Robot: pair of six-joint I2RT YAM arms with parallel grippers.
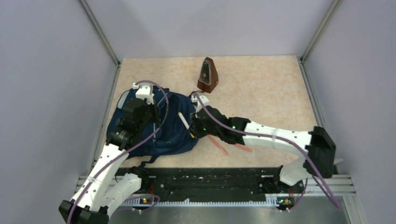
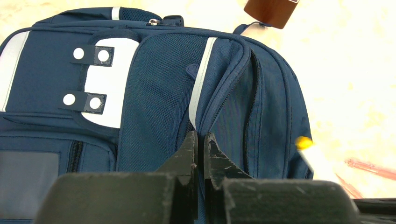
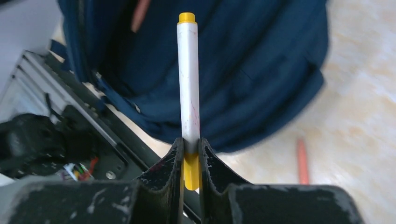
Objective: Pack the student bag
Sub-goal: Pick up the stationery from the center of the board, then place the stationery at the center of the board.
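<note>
right fingers clamped on a white pen near its yellow tail end. The pen sticks straight out past the tips, over the student bag lying just beyond them, with an orange pencil on the worktop off to their right. left fingers together, tips right at the bag's zip seam, can't tell if fabric is pinched; bag fills the view ahead, brown metronome on the worktop beyond it.
</note>
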